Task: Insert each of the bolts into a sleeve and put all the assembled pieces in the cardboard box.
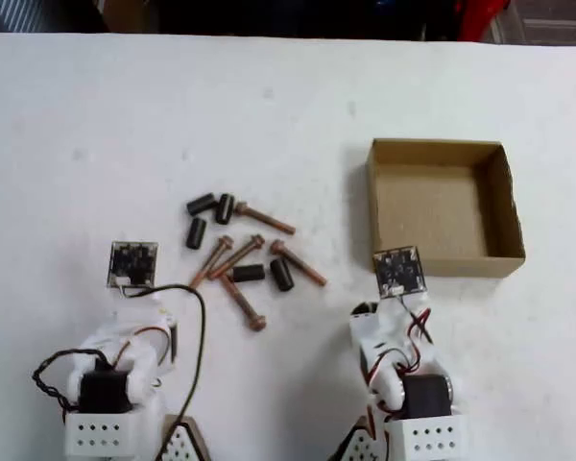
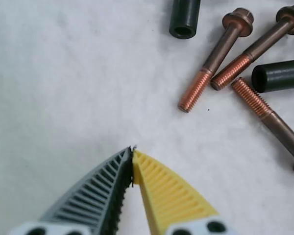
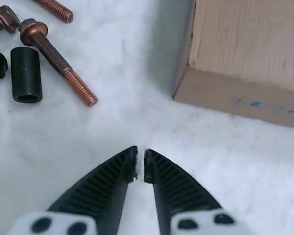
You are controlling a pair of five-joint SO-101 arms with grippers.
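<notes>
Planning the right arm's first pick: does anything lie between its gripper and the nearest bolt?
Nothing visible does. Bare table separates the right gripper from the nearest bolt; a black sleeve lies beside that bolt, off the line, and the cardboard box stands apart.

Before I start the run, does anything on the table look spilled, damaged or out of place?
Nothing stands out: bolts and sleeves lie scattered near the cardboard box, which sits upright, empty and intact.

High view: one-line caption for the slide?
Scattered bolts and black sleeves on the table ahead of both arms; open cardboard box by the right arm.
</notes>
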